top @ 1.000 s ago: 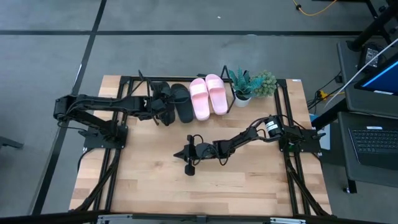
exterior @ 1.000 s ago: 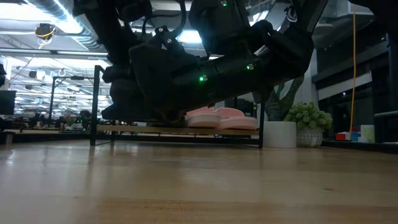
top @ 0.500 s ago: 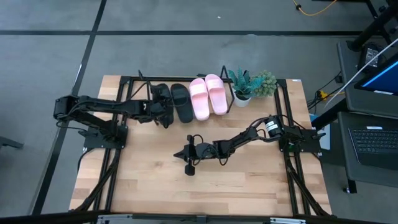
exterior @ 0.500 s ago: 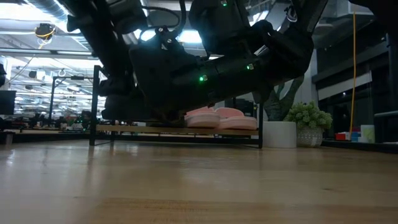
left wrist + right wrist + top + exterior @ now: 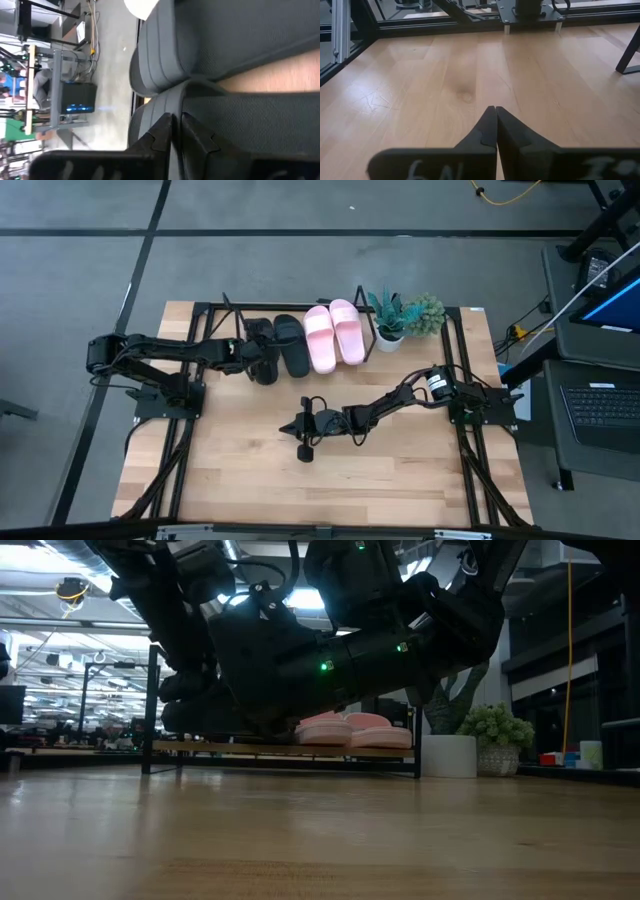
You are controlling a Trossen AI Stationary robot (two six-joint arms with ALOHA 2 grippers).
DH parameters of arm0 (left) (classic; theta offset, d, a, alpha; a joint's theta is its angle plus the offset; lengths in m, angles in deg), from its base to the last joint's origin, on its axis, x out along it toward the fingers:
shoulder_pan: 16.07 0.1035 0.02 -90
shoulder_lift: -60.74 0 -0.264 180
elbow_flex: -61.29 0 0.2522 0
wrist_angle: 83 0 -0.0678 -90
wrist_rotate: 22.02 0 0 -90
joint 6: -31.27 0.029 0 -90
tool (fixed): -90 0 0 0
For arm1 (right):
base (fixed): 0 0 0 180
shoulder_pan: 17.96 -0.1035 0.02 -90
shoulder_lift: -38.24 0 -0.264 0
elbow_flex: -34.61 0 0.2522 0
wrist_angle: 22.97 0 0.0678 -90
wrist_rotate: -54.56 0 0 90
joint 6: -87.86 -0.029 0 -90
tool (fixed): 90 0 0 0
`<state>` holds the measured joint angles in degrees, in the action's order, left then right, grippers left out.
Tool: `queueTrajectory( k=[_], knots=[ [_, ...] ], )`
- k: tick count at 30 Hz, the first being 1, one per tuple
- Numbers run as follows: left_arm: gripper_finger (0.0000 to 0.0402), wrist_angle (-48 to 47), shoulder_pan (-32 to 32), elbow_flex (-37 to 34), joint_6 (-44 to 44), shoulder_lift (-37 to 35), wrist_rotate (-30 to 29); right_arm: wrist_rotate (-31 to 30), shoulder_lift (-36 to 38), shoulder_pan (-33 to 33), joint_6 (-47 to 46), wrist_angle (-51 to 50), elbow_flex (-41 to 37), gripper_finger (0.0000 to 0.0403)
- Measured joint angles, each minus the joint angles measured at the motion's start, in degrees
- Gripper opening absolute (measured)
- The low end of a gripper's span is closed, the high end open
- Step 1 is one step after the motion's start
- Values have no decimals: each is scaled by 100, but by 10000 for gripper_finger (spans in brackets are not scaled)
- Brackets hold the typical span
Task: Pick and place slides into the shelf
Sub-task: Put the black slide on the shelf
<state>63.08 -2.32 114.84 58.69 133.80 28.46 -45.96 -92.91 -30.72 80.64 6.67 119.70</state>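
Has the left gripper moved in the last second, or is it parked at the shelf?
Yes. The left gripper has lowered a little, staying at the black slides on the shelf.
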Motion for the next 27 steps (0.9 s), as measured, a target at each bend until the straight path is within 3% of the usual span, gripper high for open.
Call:
queueTrajectory(
  k=[6, 20, 27],
  knots=[
    [59, 460, 100, -4, 11, 0, 119, 1, 0, 0, 1, -2, 0, 2],
    [137, 483, 141, -4, 158, 0, 110, 0, 0, 0, 0, -72, 0, 3],
    [154, 453, 133, -2, 166, 0, 75, 2, 1, 0, 0, -130, 0, 3]
  ],
)
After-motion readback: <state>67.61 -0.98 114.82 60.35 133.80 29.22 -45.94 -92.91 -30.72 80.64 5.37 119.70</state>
